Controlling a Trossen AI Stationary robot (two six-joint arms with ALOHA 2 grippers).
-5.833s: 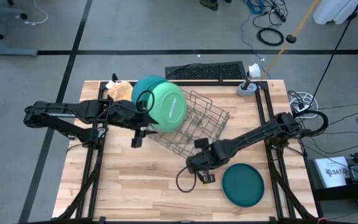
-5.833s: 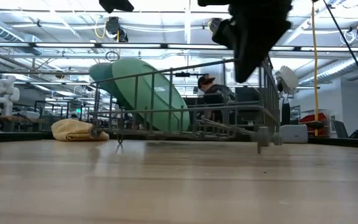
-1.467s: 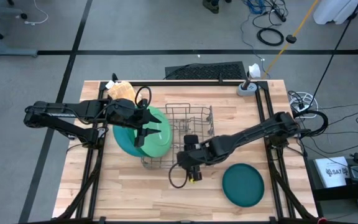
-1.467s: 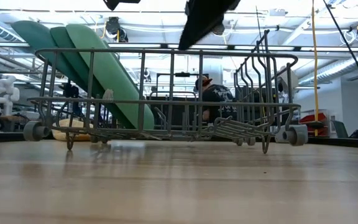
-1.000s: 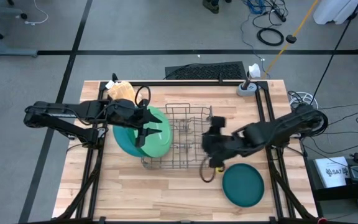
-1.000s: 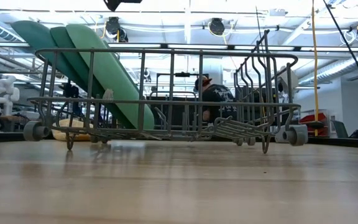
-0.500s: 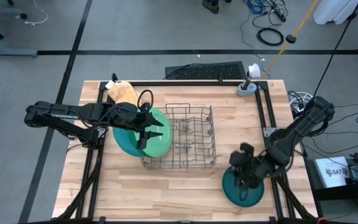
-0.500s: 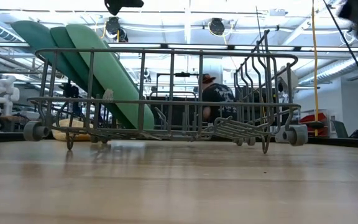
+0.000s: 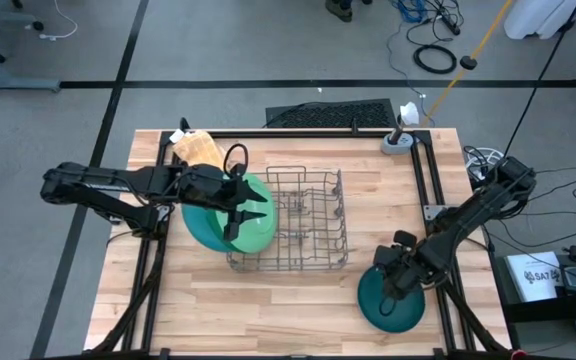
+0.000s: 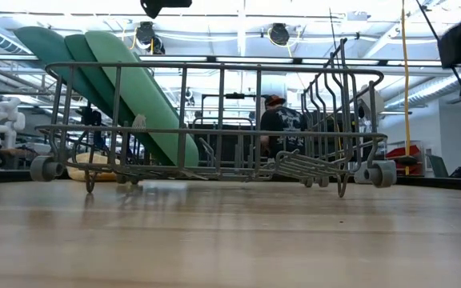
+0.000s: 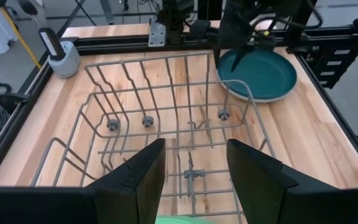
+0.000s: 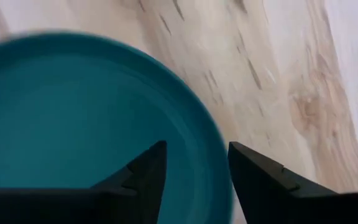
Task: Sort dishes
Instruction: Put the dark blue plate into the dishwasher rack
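Two arms: both over the desk (image 9: 268,300), one at each side of the rack (image 9: 308,225).
Desk: pale wooden planks, dark frame rails along its edges.
Rack: grey wire, upright mid-desk.
Leaning plates: light green plate (image 9: 253,215) and a teal plate (image 9: 200,225) behind it, tilted against the rack's left end; low view shows three slanted edges there (image 10: 126,88).
Left gripper (image 9: 240,212): just above the light green plate, jaws parted and holding nothing.
Flat plate: teal plate (image 9: 388,305) lying on the desk's right front part, well apart from the rack.
Right gripper (image 9: 396,280): directly over that flat plate, jaws parted, nothing between them.
Tan lump (image 9: 196,148): back left corner.
Room: grey floor with cables; a person (image 10: 282,128) seated beyond the rack.
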